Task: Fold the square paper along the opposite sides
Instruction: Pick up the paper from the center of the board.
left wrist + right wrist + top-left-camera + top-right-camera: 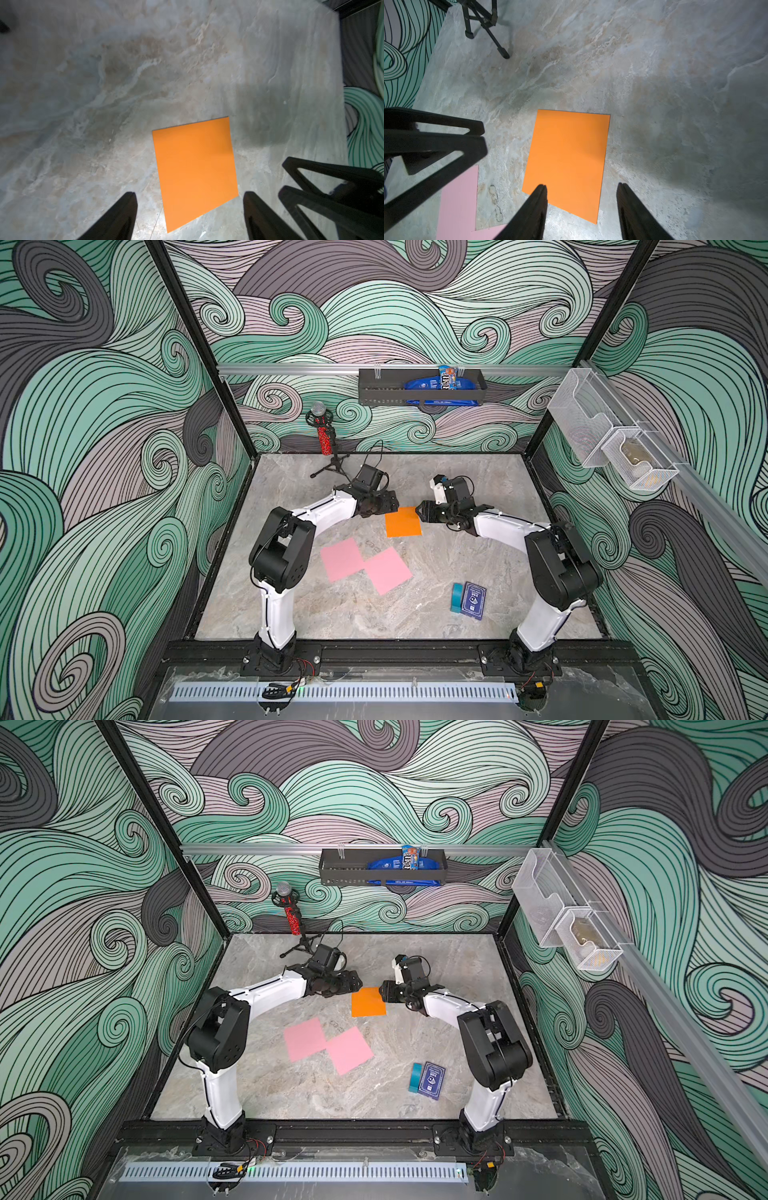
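The orange paper [403, 522] lies flat (unfolded) between both grippers. Left gripper [390, 506] and right gripper [420, 515] stand spread at its far corners.

Pair of arms, white links and black joints, each rising from its base at the near edge, elbow bent, forearm reaching low toward the middle: left arm [328, 510], right arm [509, 526]. Left gripper [189, 195]: jaws wide apart; right gripper [581, 186]: jaws parted, less widely. In both top views the grippers face each other, tips near but apart.
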You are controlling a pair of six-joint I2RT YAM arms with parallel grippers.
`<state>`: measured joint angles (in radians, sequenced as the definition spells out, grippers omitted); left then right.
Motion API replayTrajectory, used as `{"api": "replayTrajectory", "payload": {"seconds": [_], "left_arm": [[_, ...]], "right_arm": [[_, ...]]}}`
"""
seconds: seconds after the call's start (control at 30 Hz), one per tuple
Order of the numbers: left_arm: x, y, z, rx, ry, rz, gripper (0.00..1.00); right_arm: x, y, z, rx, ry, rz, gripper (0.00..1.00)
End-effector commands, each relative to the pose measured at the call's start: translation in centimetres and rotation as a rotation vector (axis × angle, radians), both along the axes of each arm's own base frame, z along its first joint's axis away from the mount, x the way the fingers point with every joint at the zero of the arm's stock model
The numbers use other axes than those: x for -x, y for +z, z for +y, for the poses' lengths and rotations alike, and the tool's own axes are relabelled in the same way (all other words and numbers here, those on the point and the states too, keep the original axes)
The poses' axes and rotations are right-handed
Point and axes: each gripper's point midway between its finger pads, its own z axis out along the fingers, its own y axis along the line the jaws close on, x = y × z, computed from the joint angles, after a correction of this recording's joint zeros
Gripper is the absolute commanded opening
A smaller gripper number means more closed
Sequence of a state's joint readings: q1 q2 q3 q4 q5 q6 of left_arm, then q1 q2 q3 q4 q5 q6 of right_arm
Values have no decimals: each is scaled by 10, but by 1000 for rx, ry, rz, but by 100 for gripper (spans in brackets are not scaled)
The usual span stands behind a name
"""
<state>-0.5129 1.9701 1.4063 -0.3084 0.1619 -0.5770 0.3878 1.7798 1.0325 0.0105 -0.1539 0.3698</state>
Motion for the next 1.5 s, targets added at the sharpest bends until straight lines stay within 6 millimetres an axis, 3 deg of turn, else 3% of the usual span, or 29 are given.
{"api": "replayTrajectory", "payload": {"seconds": [0.0,0.2,0.33,0.73,0.87,0.93,1.47], "left_arm": [[13,-9,2,-11,-27,61,84],[30,-25,-1,43,-43,112,90],[31,-28,0,48,-29,116,90],[20,-19,5,38,23,87,87],[10,-13,3,39,33,65,84],[9,-14,3,36,31,64,78],[10,-52,-5,26,-5,133,76]], "right_arm": [[11,-17,9,11,84,31,54],[16,-37,10,19,89,78,52],[23,-38,13,35,79,75,53],[7,-1,-12,86,-101,29,55],[6,-8,-11,97,-55,36,54],[6,-10,-9,97,-32,37,53],[11,-55,12,61,51,127,44]]}}
